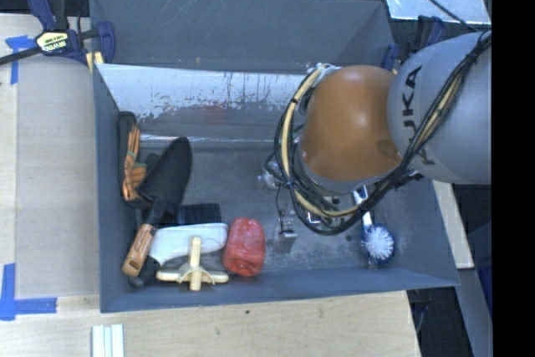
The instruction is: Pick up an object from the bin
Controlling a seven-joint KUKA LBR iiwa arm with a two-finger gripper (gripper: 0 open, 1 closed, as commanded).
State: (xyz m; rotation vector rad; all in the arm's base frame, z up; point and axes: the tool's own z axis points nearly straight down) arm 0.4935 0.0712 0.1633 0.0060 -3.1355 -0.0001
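Observation:
My gripper [286, 232] hangs low over the bin floor, right of centre near the front, mostly covered by the arm's wrist above it. A red lumpy block [245, 247] lies just to its left on the floor, a short gap away. To the gripper's right, a small brush with a white bristle head and blue handle [378, 241] rests against the front right of the bin. I see nothing between the gripper's tips.
At the front left lies a heap: a black trowel with a wooden handle [163, 184], a white piece [189, 239], a pale wooden cross-shaped toy [194, 269], a black flat item [199, 213]. An orange-brown tool [131, 165] lies along the left wall.

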